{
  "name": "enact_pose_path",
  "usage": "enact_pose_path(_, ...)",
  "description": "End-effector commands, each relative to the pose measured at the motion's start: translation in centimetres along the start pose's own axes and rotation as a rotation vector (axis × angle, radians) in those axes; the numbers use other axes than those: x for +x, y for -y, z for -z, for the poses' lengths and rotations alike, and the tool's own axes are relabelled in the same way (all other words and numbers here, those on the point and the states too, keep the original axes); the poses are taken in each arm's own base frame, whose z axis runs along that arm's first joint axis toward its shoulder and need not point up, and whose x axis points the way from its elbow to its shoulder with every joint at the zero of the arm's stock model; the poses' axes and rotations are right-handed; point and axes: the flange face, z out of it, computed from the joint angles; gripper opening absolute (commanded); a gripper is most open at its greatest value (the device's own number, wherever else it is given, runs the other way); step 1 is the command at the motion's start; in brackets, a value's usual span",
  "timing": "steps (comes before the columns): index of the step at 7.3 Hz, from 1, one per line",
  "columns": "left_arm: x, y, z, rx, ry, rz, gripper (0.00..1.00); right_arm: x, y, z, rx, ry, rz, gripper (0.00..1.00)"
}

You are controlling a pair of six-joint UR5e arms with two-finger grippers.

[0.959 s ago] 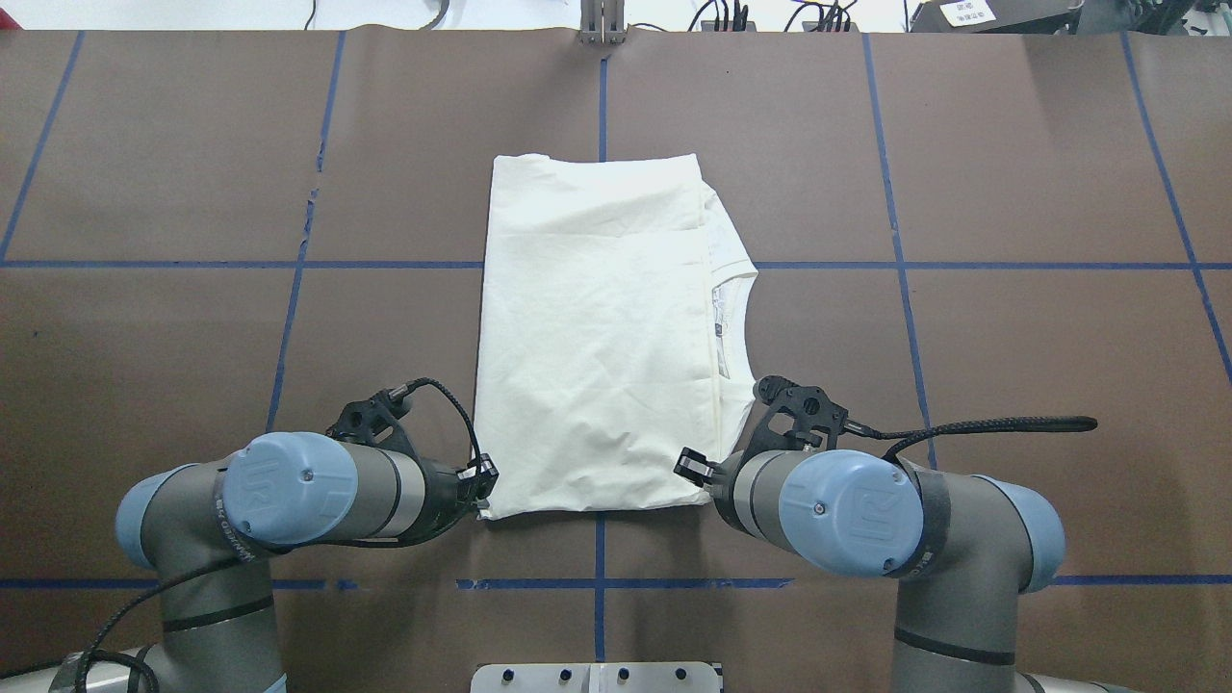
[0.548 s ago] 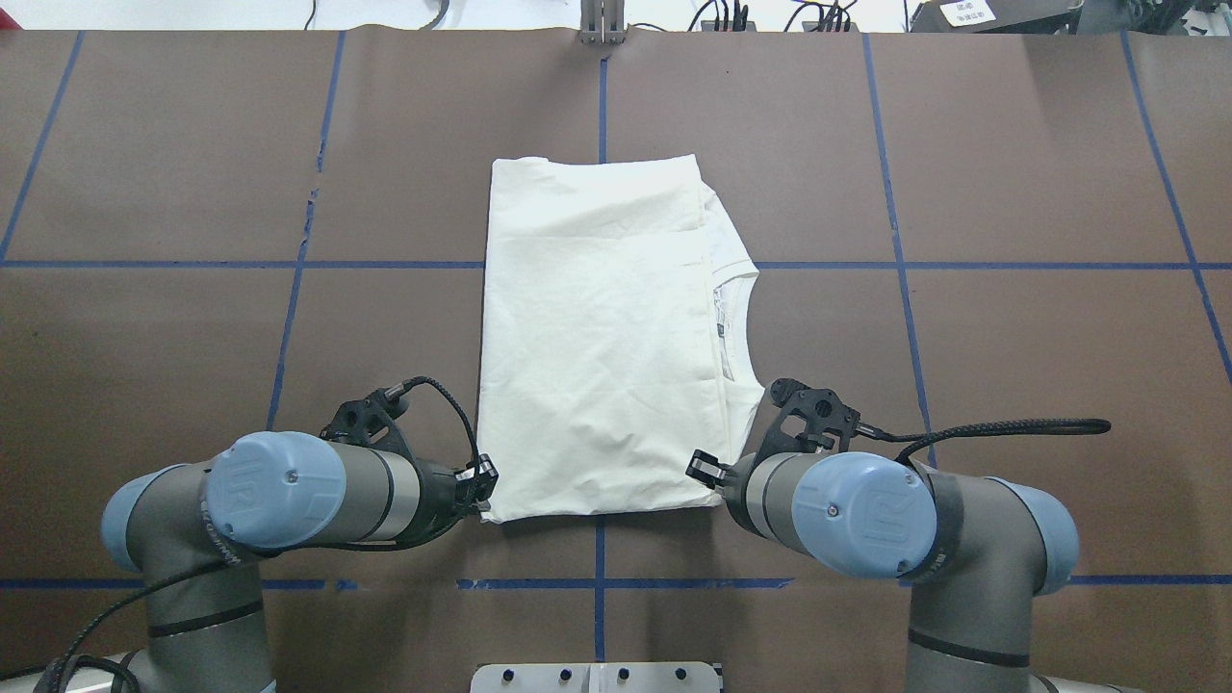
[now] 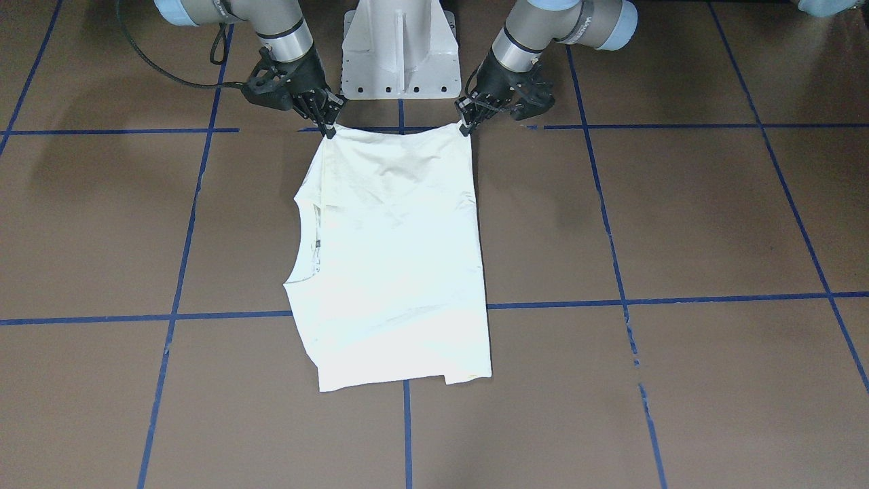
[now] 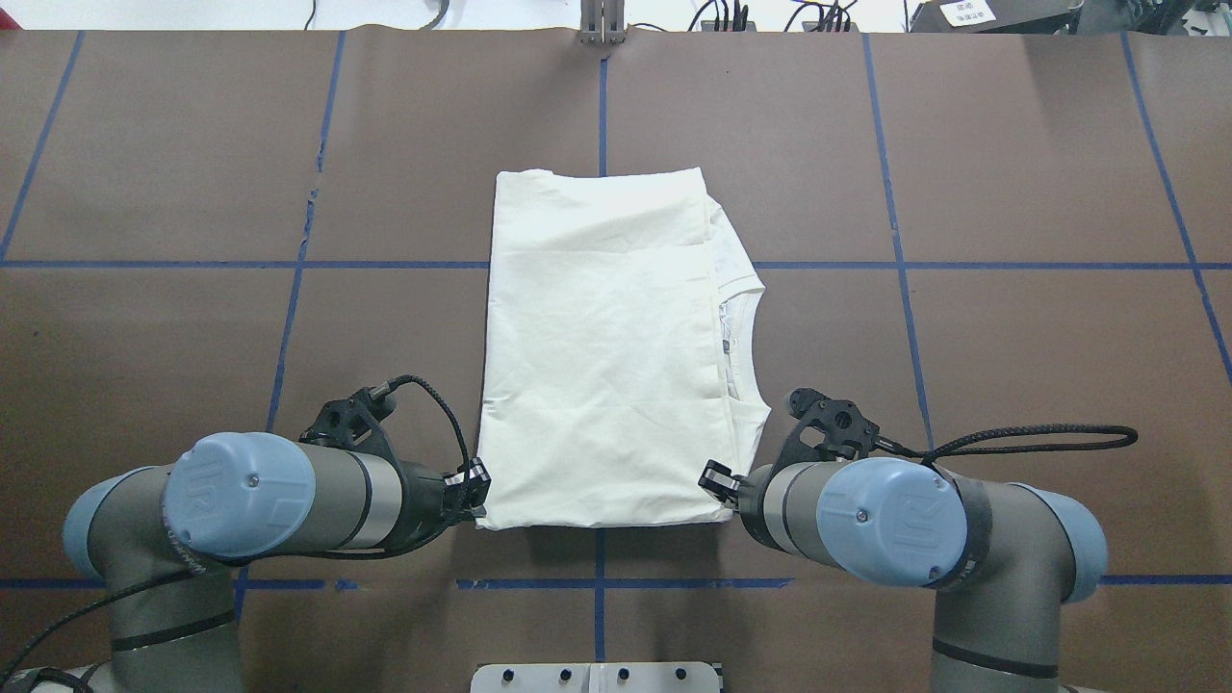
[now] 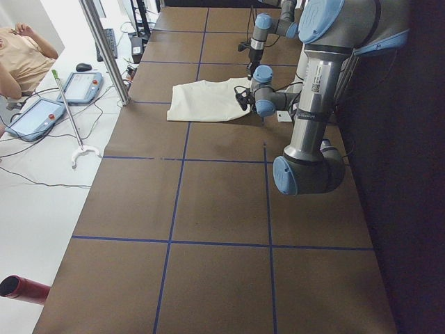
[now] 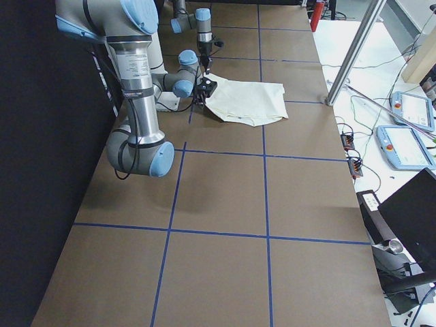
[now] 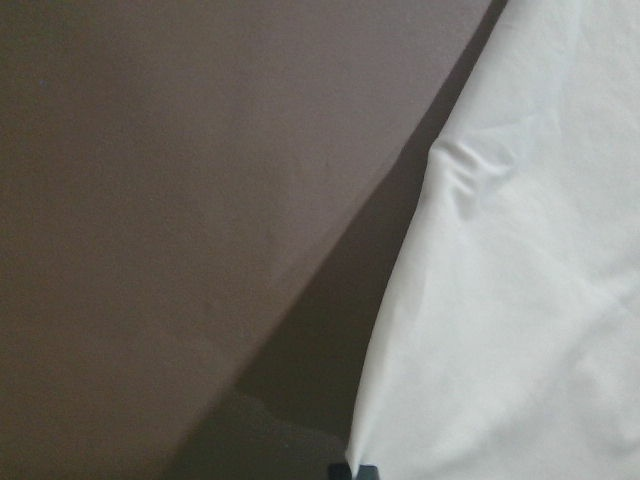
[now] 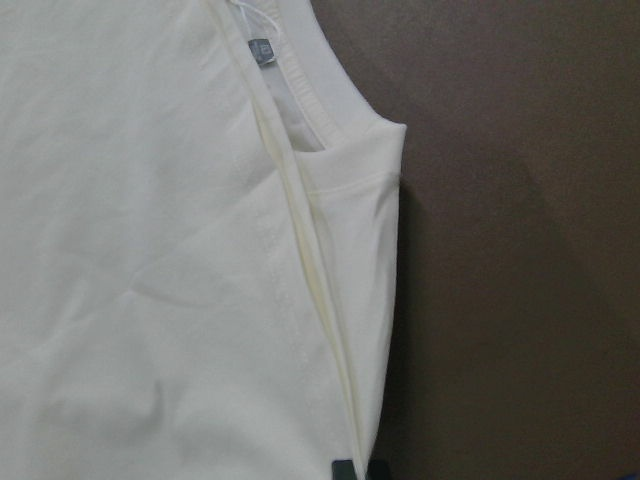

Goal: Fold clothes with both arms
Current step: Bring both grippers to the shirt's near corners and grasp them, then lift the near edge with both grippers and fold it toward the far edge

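Folded T-shirt [image 4: 602, 346] on a brown table [image 4: 1011, 385], gripped at two corners by both arms. The garment is a cream-white rectangle at the table's centre, plain side up, with its long axis running away from the robot. The collar [image 4: 746, 332] faces the robot's right. On that side a lower layer sticks out past the edge of the upper layer that is folded over it. A small dark label [image 8: 260, 50] sits just inside the neckline.

The left gripper [image 3: 466, 126] meets the near left corner of the cloth and the right gripper [image 3: 328, 129] meets the near right corner. The near hem runs almost straight between them. Each pair of jaws is narrow and pinched onto its corner. In both wrist views the fabric runs down into the fingertips at the bottom edge of the frame. A dark shadow on the table beside the left corner suggests the corner is raised slightly off the surface, though the fingertips are too small in the exterior views to confirm it.

Blue tape lines [image 4: 962, 265] divide the table into a grid. One crosswise line and the central lengthwise line pass under the shirt. A white pedestal base [image 3: 400, 47] stands between the arms, near the gripped hem.
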Motion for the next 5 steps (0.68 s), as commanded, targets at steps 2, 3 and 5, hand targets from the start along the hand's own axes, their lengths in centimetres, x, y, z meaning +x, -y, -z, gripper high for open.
enact_pose_path(2, 2.8, -3.3, 8.0, -0.022, -0.011, 0.032, 0.00, -0.3, -0.3, 5.4, -0.061, 0.068, -0.066, 0.00)
enact_pose_path(3, 3.7, -1.8, 6.6, 0.023, 0.018, 0.002, 0.00, -1.8, 3.8, 5.9, 0.011, 0.094, -0.109, 0.00)
enact_pose_path(5, 8.8, 5.5, 5.5, 0.150, 0.000, -0.058, 0.00, -6.8, 14.0, 5.2, 0.055, 0.091, -0.222, 0.00)
